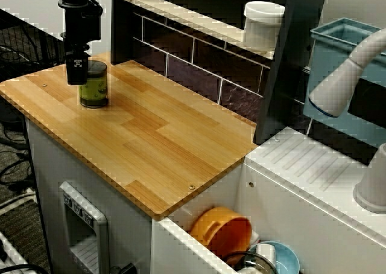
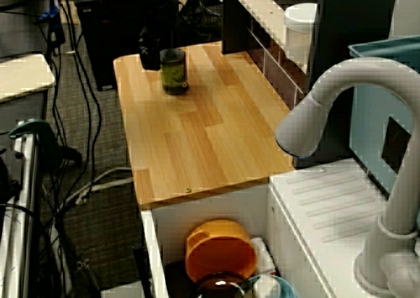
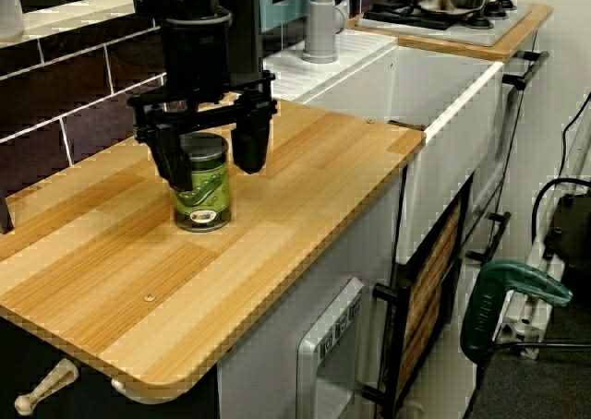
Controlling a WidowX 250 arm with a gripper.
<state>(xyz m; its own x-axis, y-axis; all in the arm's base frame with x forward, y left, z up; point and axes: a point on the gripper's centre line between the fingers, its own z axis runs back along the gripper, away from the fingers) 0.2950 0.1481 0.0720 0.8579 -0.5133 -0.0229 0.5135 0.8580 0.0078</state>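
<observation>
Setting: toy kitchen, a wooden tabletop [image 3: 305,188] against dark tiles, with a white sink [image 1: 301,165] beside it.
Can: a green-labelled can [image 3: 203,197] stands upright on the tabletop, left of centre in the front view.
Claw: the claw [image 3: 213,171] hangs over the can, spread, one finger at each side of its top. The finger on the frame's right stands clear. Whether the other touches cannot be told.
Nearby: an orange bowl [image 1: 220,230] lies in the sink at lower right, and a white tub [image 1: 263,23] sits on the shelf.
</observation>
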